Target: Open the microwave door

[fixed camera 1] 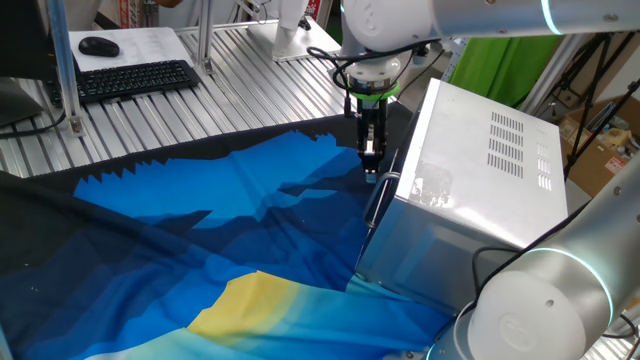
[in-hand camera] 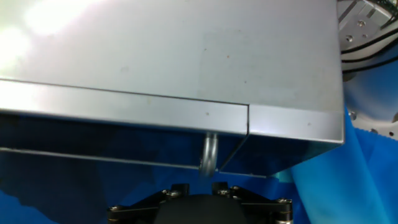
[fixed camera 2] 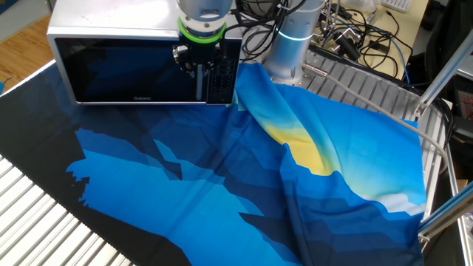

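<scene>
Gripper (fixed camera 1: 370, 160) hung at twelve o'clock of the handle (in-hand camera: 209, 154) on the microwave door (fixed camera 2: 122, 70); finger spread unreadable.

We see blue cloth (fixed camera 1: 200, 240) with yellow patch (fixed camera 1: 245, 300) spread over ribbed metal table (fixed camera 1: 250, 90) — folds visible. Black keyboard (fixed camera 1: 135, 78) and black mouse (fixed camera 1: 98, 46) at far corner. Tangled cables (fixed camera 2: 362, 37) behind — green sheet (fixed camera 1: 500, 60) too.
</scene>
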Tool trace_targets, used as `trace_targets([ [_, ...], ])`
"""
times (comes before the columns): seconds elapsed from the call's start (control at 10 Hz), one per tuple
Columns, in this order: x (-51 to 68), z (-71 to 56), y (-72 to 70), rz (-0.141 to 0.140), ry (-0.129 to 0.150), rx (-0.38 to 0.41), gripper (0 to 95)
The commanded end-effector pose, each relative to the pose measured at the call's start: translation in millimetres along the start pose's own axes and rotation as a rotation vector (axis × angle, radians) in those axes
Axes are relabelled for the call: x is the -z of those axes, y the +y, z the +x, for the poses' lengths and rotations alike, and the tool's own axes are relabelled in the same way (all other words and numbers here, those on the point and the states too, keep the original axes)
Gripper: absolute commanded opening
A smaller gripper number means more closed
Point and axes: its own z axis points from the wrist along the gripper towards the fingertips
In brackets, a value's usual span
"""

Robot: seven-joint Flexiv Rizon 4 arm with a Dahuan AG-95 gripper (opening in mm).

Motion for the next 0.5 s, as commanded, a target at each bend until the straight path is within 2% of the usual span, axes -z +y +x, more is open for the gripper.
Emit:
trace_targets([
  [0.1, -3.0, -4.4, -0.5, -0.009, -0.011, 0.017, 19.0],
  [0.5, -5.5, -7.2, -0.7, -0.019, -0.021, 0.008, 19.0],
])
